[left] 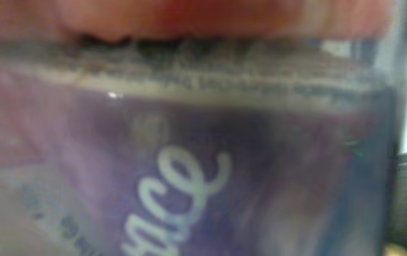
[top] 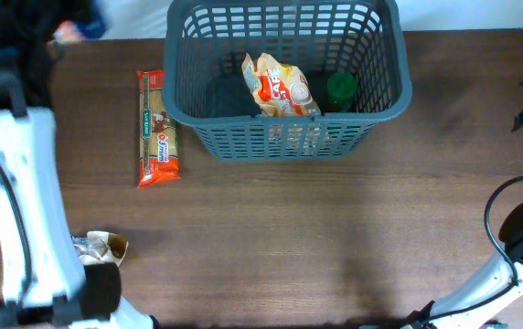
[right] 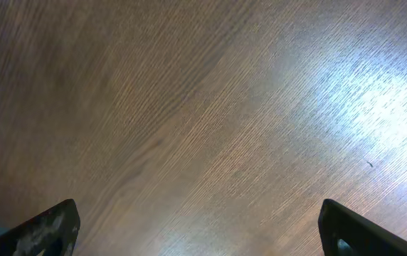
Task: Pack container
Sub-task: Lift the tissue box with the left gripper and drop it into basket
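The large dark grey plastic basket (top: 234, 142) is rectangular, with slotted lattice walls and a solid rim. Its near wall faces the middle of the brown wooden table (top: 289, 238) and its far rim reaches the table's back edge. Inside, a crumpled orange, white and yellow snack bag (top: 282, 90) leans against the near wall, and a green round-lidded item (top: 341, 90) stands just beside it to the right. A long orange packet (top: 156, 128) lies flat on the table just left of the basket.

The basket is well apart from both arms, which reach along the left and right sides of the table. The right gripper (right: 196, 227) hangs over bare wood, its two dark fingers (right: 47, 227) spread wide and holding nothing. The white left arm (top: 24, 201) ends at the far left, well beyond a crinkled wrapper (top: 101, 245). Its wrist view is filled by a blurred purple package with white script (left: 189, 178), held in the nearly shut left jaws.
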